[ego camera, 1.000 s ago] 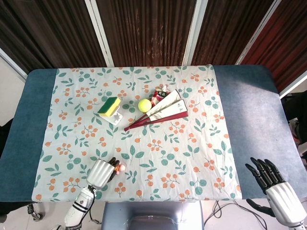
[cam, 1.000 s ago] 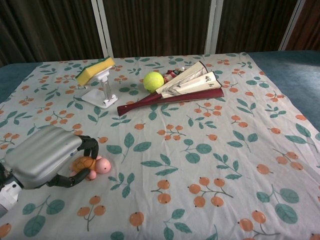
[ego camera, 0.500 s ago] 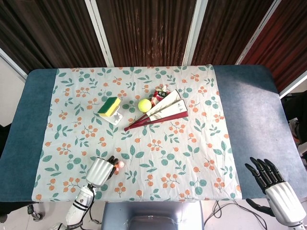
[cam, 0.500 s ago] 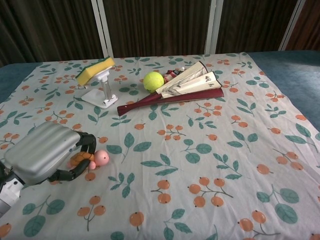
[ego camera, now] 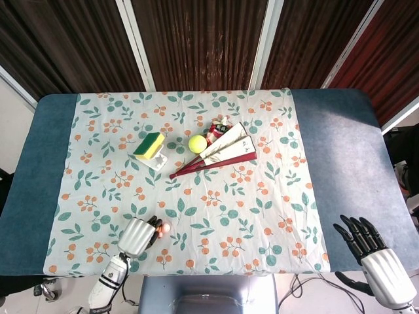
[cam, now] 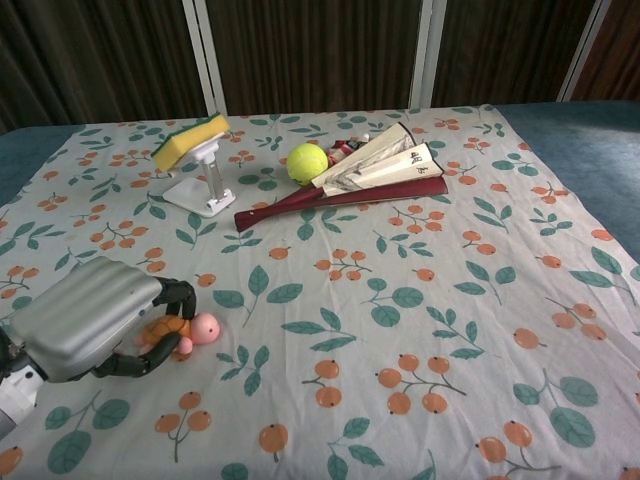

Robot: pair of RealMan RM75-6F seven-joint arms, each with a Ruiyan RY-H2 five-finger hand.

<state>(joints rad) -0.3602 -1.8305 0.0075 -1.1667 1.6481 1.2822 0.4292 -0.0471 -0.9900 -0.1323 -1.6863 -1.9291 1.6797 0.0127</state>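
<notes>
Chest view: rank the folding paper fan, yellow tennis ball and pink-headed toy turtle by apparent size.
1. Folding paper fan.
2. Yellow tennis ball and pink-headed toy turtle: unsure; the turtle is nearer and partly hidden by the left hand.

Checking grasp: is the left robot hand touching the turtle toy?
Touching. Chest view shows the left robot hand with dark fingers wrapped around the turtle toy.

I count one toy turtle (cam: 185,331), one tennis ball (cam: 307,162), one folding fan (cam: 370,172), one sponge (cam: 190,139) on one white stand (cam: 203,186), and one small bottle (ego camera: 217,131).
</notes>
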